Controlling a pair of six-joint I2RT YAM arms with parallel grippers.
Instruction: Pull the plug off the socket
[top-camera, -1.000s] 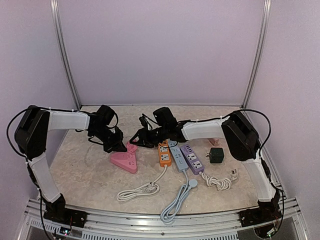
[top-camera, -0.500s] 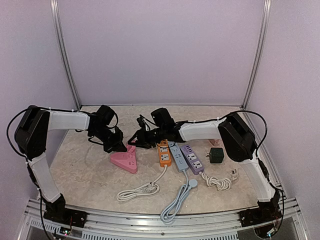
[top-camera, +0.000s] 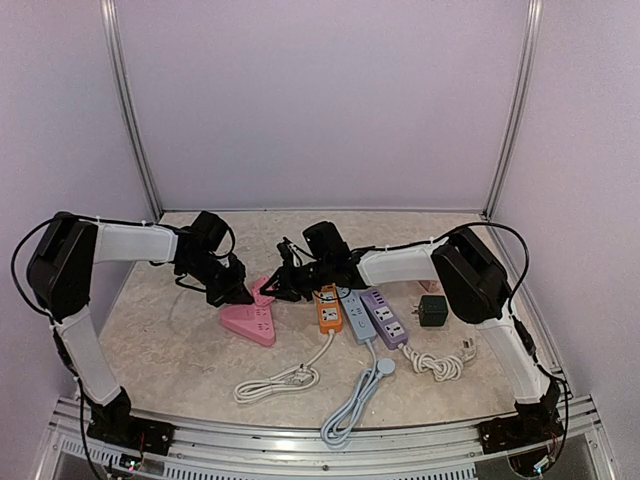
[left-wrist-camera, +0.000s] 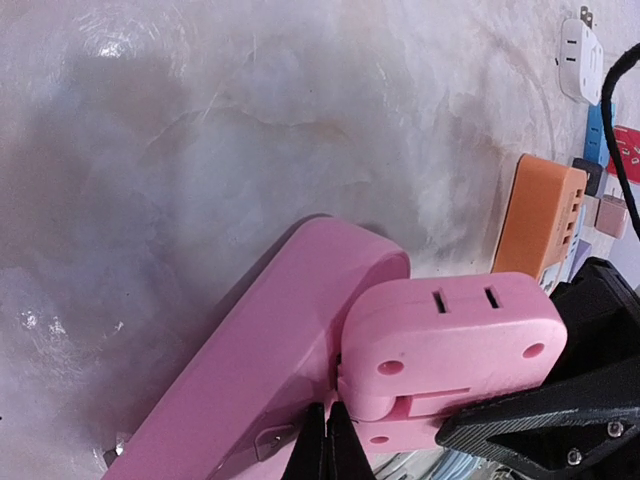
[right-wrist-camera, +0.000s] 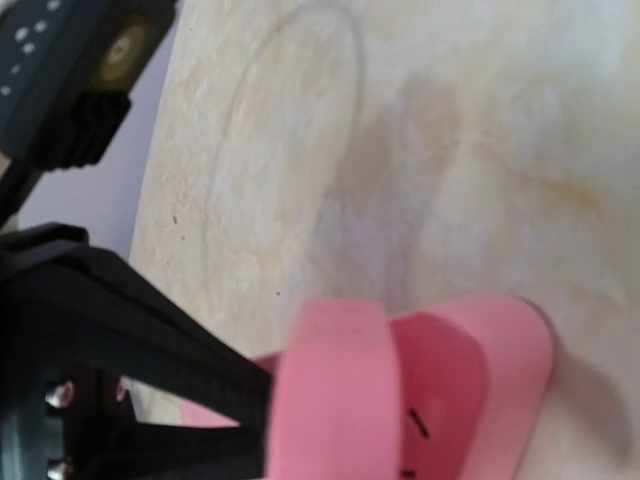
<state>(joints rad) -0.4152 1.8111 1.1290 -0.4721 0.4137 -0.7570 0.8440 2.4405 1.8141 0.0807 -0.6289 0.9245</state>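
A pink triangular socket (top-camera: 246, 323) lies on the table left of centre, with a pink plug (top-camera: 263, 292) in its far corner. In the left wrist view the plug (left-wrist-camera: 450, 345) is a pink block with two slots, seated against the socket (left-wrist-camera: 270, 350). My left gripper (top-camera: 236, 291) is shut, and its tips (left-wrist-camera: 326, 445) rest on the socket right beside the plug. My right gripper (top-camera: 282, 286) is at the plug's right side, nearly shut, with a finger (left-wrist-camera: 540, 425) under the plug and the other at its right end. The right wrist view shows the plug (right-wrist-camera: 330, 400) close and blurred.
Orange (top-camera: 329, 308), blue (top-camera: 357, 316) and purple (top-camera: 386, 318) power strips lie side by side just right of the plug. A dark green adapter (top-camera: 433, 311) sits further right. White cables (top-camera: 276, 383) and a coiled cord (top-camera: 436, 363) lie nearer the front edge.
My right gripper has stayed by the pink plug. My left gripper has stayed on the socket.
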